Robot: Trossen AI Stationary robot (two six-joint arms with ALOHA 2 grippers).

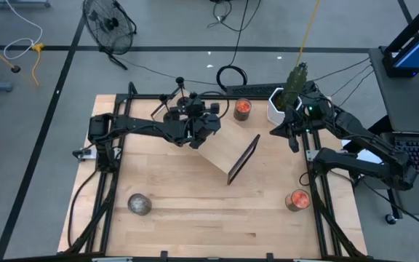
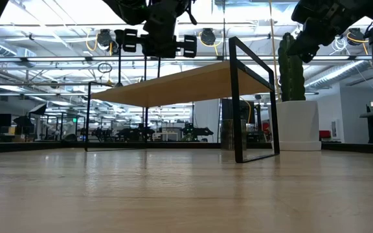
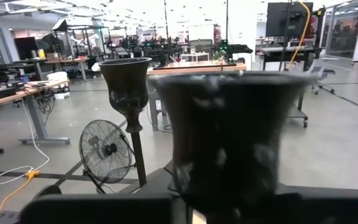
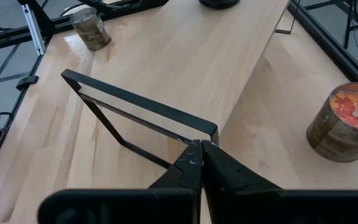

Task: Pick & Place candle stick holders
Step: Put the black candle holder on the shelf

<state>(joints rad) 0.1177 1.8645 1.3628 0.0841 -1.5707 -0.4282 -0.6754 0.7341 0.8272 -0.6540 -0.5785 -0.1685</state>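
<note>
Two matte-black candle stick holders (image 3: 225,124) fill the left wrist view: each has a flared, goblet-shaped cup with a dull, slightly mottled metal surface, and the farther one (image 3: 126,87) narrows to a thin straight stem. From above they show as slim dark stems with small round tops (image 1: 181,89), standing at the far end of the pale wooden shelf (image 1: 228,145), a smooth light-grained board carried on thin black rectangular metal frames (image 2: 254,97) and set at an angle on the wooden table (image 1: 195,207).

The left gripper (image 1: 195,124) sits over that far end of the shelf, right at the nearer holder; whether its fingers are clenched on the holder or released cannot be told. The right gripper (image 4: 201,152) hangs above the shelf's near frame, its dark fingers pressed together on nothing.

Around the shelf stand two glass jar candles with orange wax, one behind it (image 1: 242,109) and one near the table's right front edge (image 1: 297,199), a mottled grey-brown jar (image 1: 139,204) at the left front, and a white pot with a green cactus (image 2: 296,116).
</note>
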